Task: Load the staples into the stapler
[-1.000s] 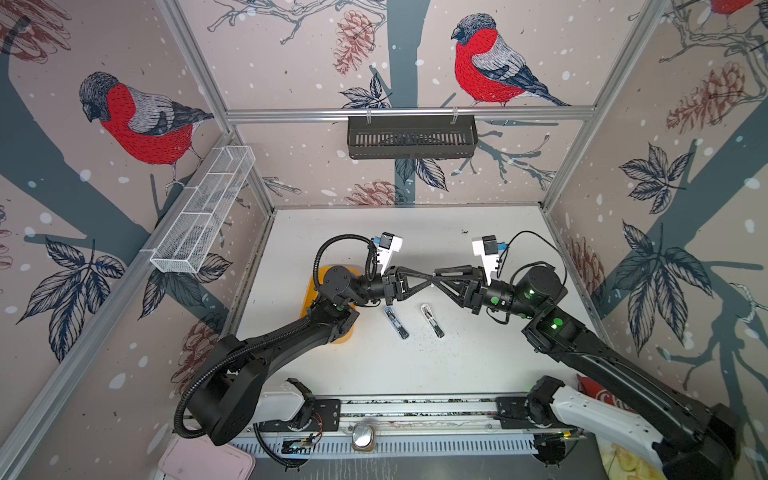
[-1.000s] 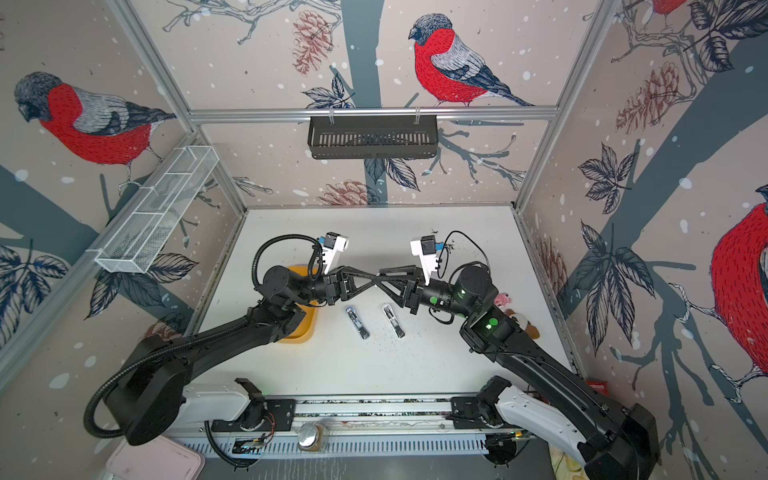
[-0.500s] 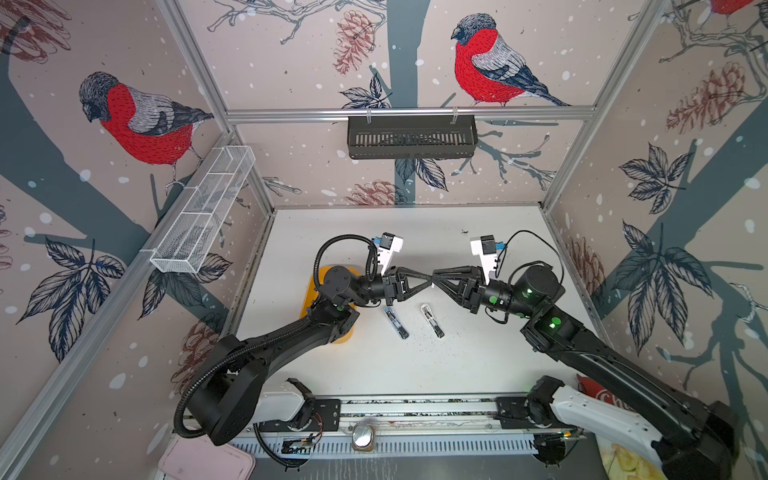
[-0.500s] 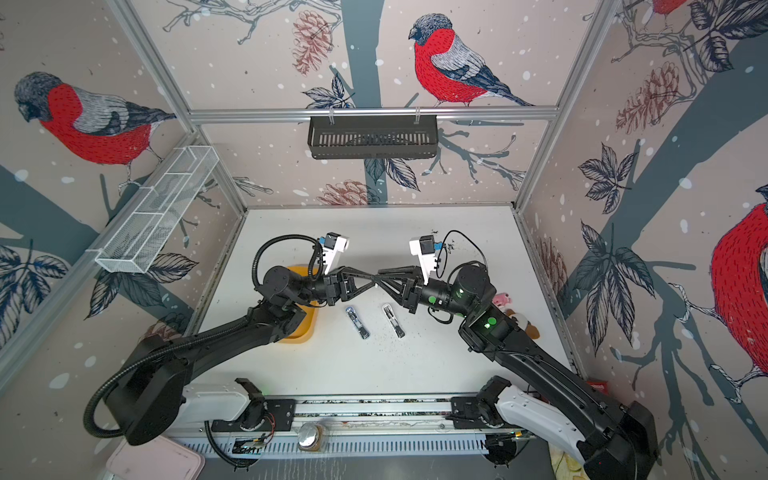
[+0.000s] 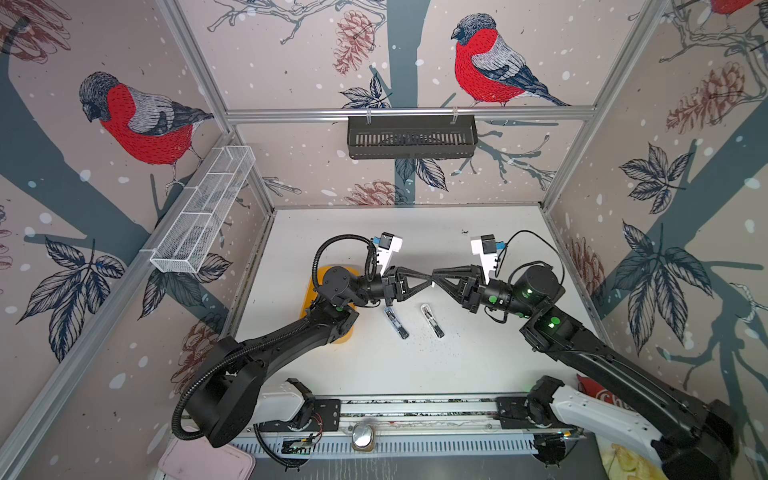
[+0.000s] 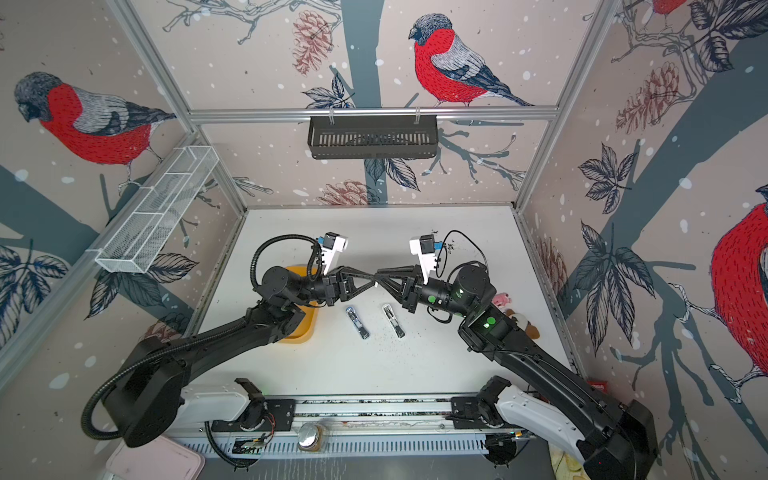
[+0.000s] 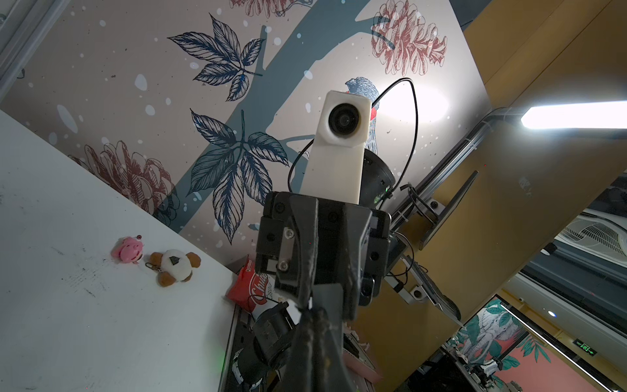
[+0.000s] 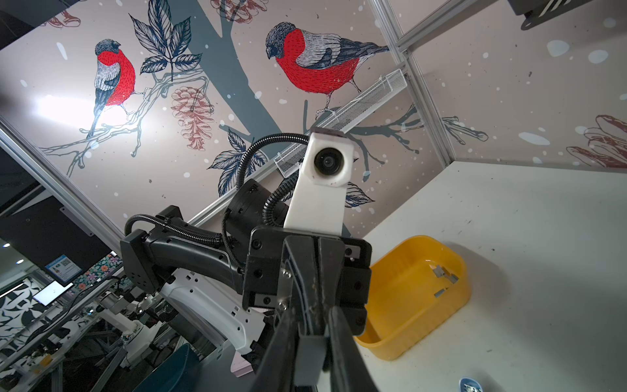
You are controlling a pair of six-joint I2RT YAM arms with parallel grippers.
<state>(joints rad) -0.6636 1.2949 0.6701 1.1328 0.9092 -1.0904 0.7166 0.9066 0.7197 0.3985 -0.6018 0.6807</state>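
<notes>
Silver staple strip (image 5: 432, 284) pinched midair in left gripper (image 5: 428, 278) — right gripper (image 5: 436, 277) meets it, grip unclear; early release would drop it.

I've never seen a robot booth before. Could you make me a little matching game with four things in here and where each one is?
Things:
1. staples
2. black basket
3. pink plush toy
4. white wire basket

Places:
A. hanging on the left side
B. on the table beside a brown plush toy
C. inside the yellow tray
D. hanging at the back

Pairs: 1-C, 2-D, 3-B, 4-A.
</notes>
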